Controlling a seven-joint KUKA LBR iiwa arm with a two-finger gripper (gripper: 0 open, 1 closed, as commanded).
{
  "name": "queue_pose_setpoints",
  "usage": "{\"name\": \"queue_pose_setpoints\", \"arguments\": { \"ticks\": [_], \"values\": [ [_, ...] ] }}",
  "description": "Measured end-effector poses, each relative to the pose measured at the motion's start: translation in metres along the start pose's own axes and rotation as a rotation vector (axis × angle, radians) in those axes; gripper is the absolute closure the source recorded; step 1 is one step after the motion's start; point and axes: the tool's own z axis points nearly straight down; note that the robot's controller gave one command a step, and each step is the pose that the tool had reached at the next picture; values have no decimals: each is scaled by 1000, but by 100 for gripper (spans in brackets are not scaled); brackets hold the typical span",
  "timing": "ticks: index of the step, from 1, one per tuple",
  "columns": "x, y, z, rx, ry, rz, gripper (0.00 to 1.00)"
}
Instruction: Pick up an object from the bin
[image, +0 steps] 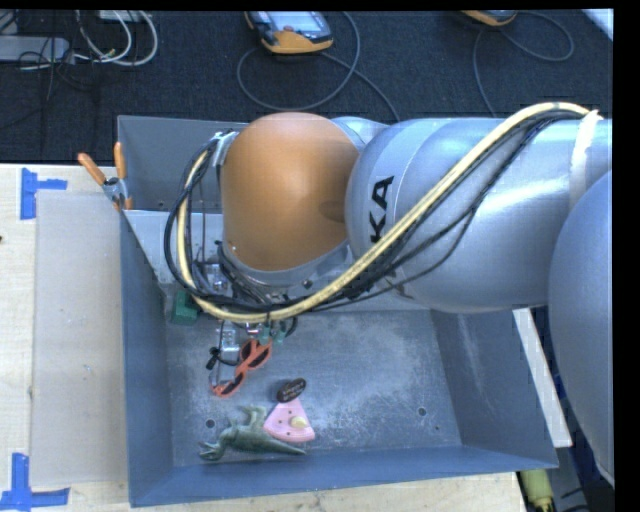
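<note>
Approach step: the claw (236, 342), whose spread cannot be told, hangs over an orange-red looped object (246, 366) up-left of the pink wedge (290, 425) in the grey bin (400, 360). Also in the bin: a small dark piece (291, 388) just above the wedge, a green toy lizard (245, 440) at its left. Next move, presumably: close on the loop and lift.
</note>
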Motion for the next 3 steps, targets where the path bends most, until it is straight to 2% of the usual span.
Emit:
{"name": "queue_pose_setpoints", "arguments": {
  "ticks": [1, 2, 3],
  "values": [
    [-2, -2, -5, -1, -7, 5, 0],
    [-16, -55, -8, -1, -2, -48, 0],
    [-3, -74, 32, 1, -7, -70, 0]
  ]
}}
